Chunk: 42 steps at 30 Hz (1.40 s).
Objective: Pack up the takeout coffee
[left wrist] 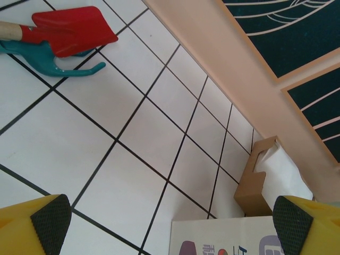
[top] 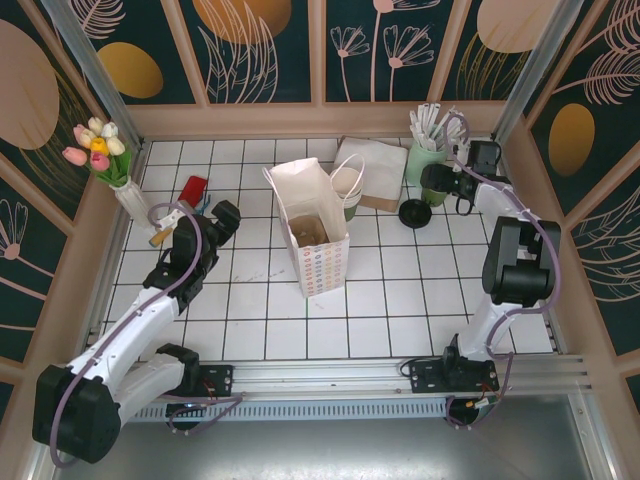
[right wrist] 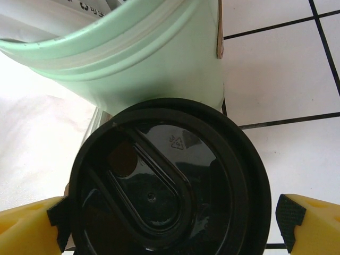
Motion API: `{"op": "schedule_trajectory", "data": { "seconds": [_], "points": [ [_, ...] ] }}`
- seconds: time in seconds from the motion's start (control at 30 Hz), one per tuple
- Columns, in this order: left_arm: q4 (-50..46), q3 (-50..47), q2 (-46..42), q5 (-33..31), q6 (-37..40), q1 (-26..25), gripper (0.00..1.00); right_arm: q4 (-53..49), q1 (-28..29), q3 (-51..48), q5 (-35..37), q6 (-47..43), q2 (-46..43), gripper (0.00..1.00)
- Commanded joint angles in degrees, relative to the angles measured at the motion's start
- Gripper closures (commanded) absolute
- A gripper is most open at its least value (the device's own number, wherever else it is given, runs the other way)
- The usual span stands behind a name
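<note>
Finding: the takeout coffee (right wrist: pixel 159 186) stands upright at the far right of the table, just near of the mint-green pot (right wrist: pixel 159 69) of wrapped straws; the right wrist view looks down on its black lid, and the body beneath is hidden.

The right gripper (right wrist: pixel 171 219) hangs over it with fingers spread wide, one of its pads (right wrist: pixel 57 220) left of the lid and the other right of it; the left pad sits at the lid's edge, the right stands a sliver clear; contact cannot be told; nothing is pinched.

The cup's long axis is vertical and passes between the pads; a squeeze from both sides is judged the coming move, provided the fingers are low enough on the body; their height against the cup cannot be read.

A loose black lid (top: pixel 415 213) lies on the tiles just near and left of that gripper; it is a separate item.

The white paper bag (top: pixel 325 265) stands open at centre, left and slightly near of the cup; the carry would run leftward.

The left gripper (left wrist: pixel 172 226) is spread and empty, on the bag's left, well apart from the cup; the right arm is plainly the nearer.
</note>
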Motion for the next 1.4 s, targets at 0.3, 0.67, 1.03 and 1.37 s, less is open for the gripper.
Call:
{"op": "schedule_trajectory", "data": {
  "seconds": [0.3, 0.67, 1.03, 1.37],
  "points": [
    [2.6, -2.5, -2.3, -0.9, 2.9, -0.4, 0.01, 0.1, -0.4, 3.0, -1.0, 2.2, 2.5, 0.18],
    [5.9, -5.2, -5.4, -1.3, 5.8, -0.3, 0.01, 0.1, -1.7, -2.8, 5.5, 6.1, -3.5, 0.24],
    [8.9, -6.0, -4.9, 1.4, 7.7, -0.3, 0.01, -2.8, -1.9, -13.7, 6.1, 10.2, -13.9, 0.23],
    [8.6, -6.4, -3.8, -2.2, 4.7, -0.3, 0.01, -6.4, 0.6, -24.5, 4.3, 14.1, -27.6, 0.24]
  ]
}}
